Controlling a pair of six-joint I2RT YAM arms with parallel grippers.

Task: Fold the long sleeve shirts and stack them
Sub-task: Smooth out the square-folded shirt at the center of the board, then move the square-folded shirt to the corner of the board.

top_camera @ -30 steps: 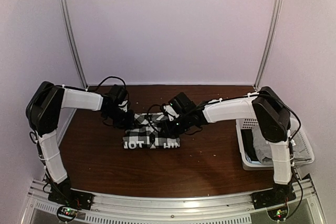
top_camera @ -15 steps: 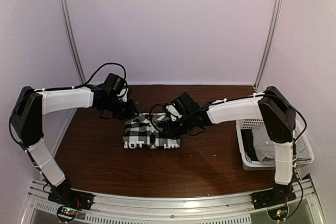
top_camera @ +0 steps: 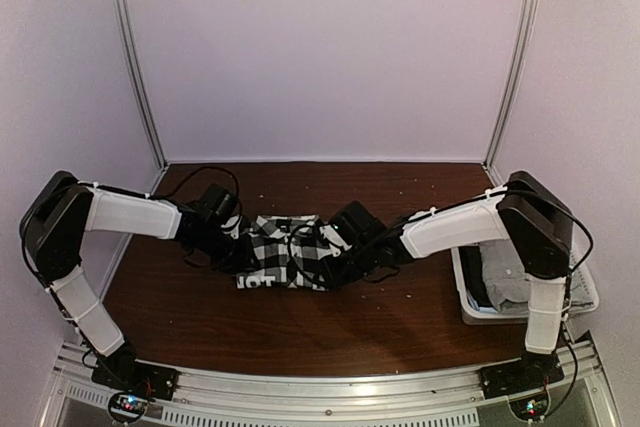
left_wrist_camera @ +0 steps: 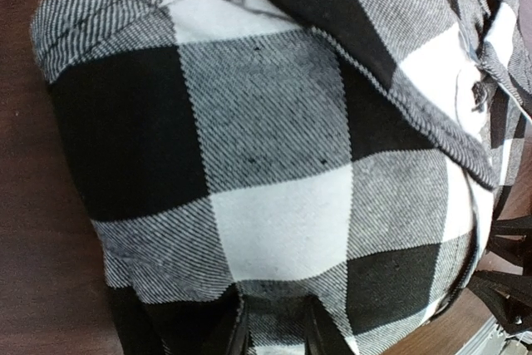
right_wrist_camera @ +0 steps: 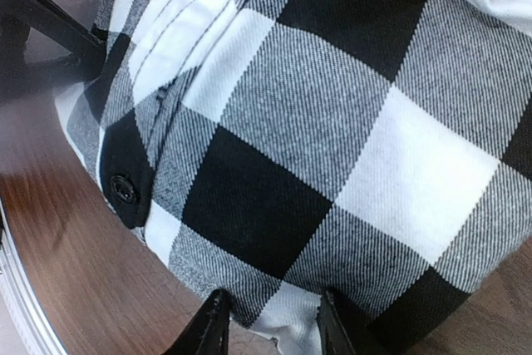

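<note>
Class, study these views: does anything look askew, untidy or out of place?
Yes. The checked shirt mid-table is a lumpy, lopsided bundle rather than a flat fold. The grey shirt lies crumpled in the basket at the right, unfolded.

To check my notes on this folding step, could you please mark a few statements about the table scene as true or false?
1. The black-and-white checked shirt lies between the left gripper and the right gripper. True.
2. The white lattice basket stands at the left edge of the table. False: it stands at the right edge.
3. A grey garment lies in the basket. True.
4. The checked shirt is spread flat, sleeves extended. False: it is a compact folded bundle.
</note>
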